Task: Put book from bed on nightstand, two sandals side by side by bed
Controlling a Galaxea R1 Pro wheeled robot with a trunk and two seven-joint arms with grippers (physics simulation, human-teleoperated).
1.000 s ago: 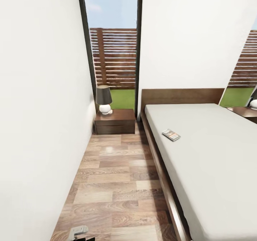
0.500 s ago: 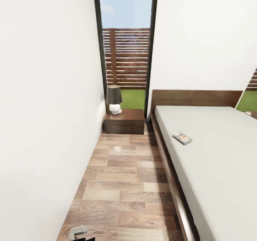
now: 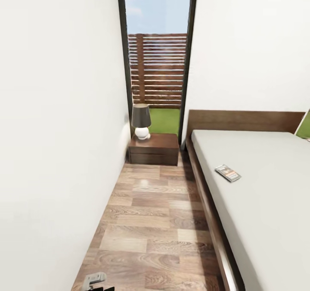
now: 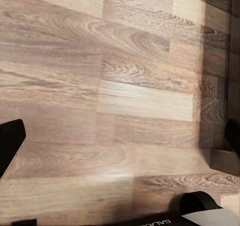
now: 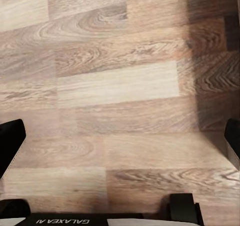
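Both the left pincer (image 4: 120, 141) and right pincer (image 5: 120, 141) hang spread over wood-plank floor (image 3: 150, 222). Well ahead, the book (image 3: 227, 173) lies on the bed (image 3: 267, 196), nightstand (image 3: 154, 149) beyond.

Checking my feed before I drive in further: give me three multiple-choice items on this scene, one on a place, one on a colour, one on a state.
1. Where does the book lie?
A. on the floor
B. on the bed's mattress, near its left edge
C. on the nightstand

2. What colour is the shade of the lamp on the nightstand?
A. dark grey-brown
B. bright blue
C. red

3. How does the right hand stand?
A. shut on the book
B. shut on nothing
C. open over the bare wood floor

Answers:
1 B, the head view shows the book flat on the pale mattress beside the frame.
2 A, the shade is dark above a round white base.
3 C, the right wrist view shows the two fingers at opposite edges with only planks between them.
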